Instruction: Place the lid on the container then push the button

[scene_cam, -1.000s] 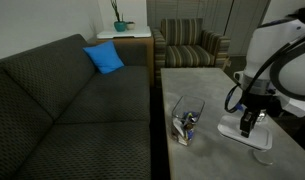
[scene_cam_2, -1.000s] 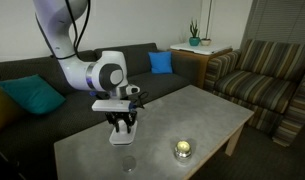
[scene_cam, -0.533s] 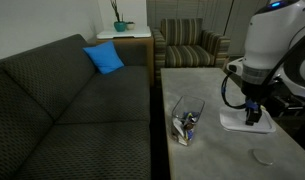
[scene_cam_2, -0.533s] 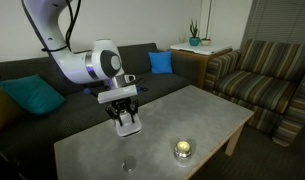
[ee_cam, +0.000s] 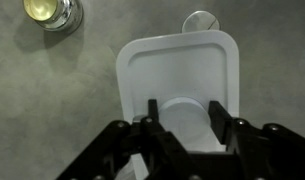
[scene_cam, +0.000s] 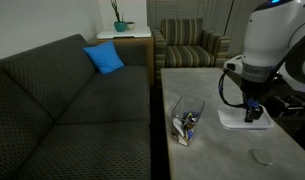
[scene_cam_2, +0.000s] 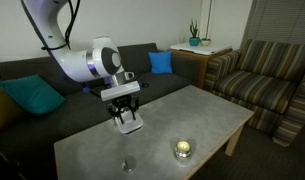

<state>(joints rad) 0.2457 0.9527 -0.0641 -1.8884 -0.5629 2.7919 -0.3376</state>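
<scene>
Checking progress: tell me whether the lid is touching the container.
Apart. In an exterior view, bare table separates the lid from the container.

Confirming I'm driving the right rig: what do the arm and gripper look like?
The arm is glossy white, with bulky rounded links and darker grey caps at the joints. The gripper is black, with two slim, straight fingers on a wide black body. A black cable loops beside the wrist. No markings are legible.
</scene>
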